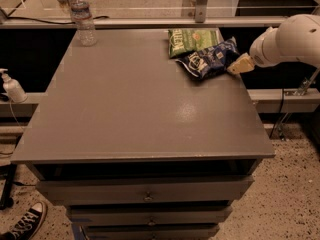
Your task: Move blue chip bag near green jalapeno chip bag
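The blue chip bag (209,59) lies crumpled at the far right of the grey table (135,104). The green jalapeno chip bag (192,40) lies flat just behind it, and the two bags touch or overlap. My gripper (238,65) is at the table's right edge, right beside the blue bag's right end, at the tip of the white arm (290,40) that reaches in from the right.
A clear plastic water bottle (82,16) stands at the far left corner of the table. A white pump bottle (11,86) stands on a ledge to the left. Drawers are under the tabletop. A sneaker (22,224) lies on the floor at lower left.
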You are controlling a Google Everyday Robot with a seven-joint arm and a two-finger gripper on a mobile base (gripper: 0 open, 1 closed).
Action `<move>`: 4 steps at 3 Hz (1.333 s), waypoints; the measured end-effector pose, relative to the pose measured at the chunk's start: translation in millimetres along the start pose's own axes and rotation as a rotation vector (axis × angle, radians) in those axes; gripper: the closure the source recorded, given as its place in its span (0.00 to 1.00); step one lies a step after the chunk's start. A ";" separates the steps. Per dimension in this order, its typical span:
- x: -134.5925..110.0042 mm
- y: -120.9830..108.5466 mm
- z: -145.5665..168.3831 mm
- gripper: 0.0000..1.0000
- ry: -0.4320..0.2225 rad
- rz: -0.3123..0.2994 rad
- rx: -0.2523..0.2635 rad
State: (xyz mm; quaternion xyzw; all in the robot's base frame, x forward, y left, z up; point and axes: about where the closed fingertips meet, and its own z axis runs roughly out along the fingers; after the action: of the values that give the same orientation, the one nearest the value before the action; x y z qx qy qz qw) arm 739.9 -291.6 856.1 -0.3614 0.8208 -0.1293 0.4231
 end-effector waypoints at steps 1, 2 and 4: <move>0.0 0.0 -0.1 0.00 0.000 0.000 0.000; -0.1 0.1 -0.1 0.00 0.000 0.000 0.000; -0.1 0.1 -0.2 0.18 0.000 0.000 0.000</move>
State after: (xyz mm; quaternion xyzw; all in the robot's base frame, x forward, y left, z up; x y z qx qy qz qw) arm 739.8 -291.5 856.2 -0.3614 0.8208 -0.1291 0.4231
